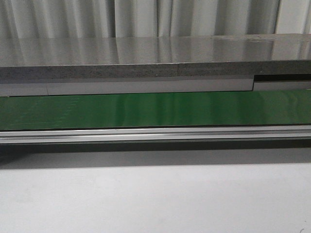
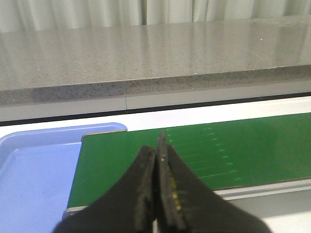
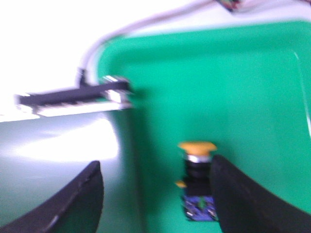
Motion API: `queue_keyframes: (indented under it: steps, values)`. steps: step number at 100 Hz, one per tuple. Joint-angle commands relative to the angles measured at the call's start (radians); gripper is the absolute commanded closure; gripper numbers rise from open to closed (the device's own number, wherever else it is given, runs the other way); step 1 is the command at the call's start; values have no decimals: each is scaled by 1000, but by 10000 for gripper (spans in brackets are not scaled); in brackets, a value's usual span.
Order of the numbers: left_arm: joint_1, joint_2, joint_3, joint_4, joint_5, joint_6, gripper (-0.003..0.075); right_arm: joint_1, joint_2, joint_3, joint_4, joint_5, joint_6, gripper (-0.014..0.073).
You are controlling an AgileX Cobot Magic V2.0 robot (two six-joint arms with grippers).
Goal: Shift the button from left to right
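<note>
The button (image 3: 197, 177) lies in a green tray (image 3: 233, 87) in the blurred right wrist view, with a yellow-orange cap, a black body and a blue base. My right gripper (image 3: 155, 162) is open above the tray. The button sits between the dark fingers (image 3: 238, 194), close beside one of them and apart from the other. My left gripper (image 2: 155, 145) is shut with nothing between its jaws, hanging over the end of a green conveyor belt (image 2: 218, 150). The front view shows neither gripper nor the button.
A light blue tray (image 2: 34, 170) sits at the belt's end. A grey stone counter (image 1: 146, 58) runs behind the belt (image 1: 155, 109), and a white table surface (image 1: 155, 199) lies in front. A black-and-silver connector with a cable (image 3: 77, 99) rests beside the green tray.
</note>
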Motion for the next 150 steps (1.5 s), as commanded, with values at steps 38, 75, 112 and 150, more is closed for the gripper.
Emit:
queue_keyframes:
  steps: [38, 75, 112, 150]
  values:
    - [-10, 9, -28, -12, -81, -4, 741, 224, -266, -16, 137, -159, -7, 115]
    - [-10, 9, -28, -12, -81, -4, 741, 399, -500, 246, 147, -349, -14, 115]
    - [-10, 9, -28, -12, -81, -4, 741, 434, -862, 695, 154, -580, -14, 115]
    - [-10, 9, -28, -12, -81, -4, 741, 435, -1286, 1025, 154, -570, -14, 115]
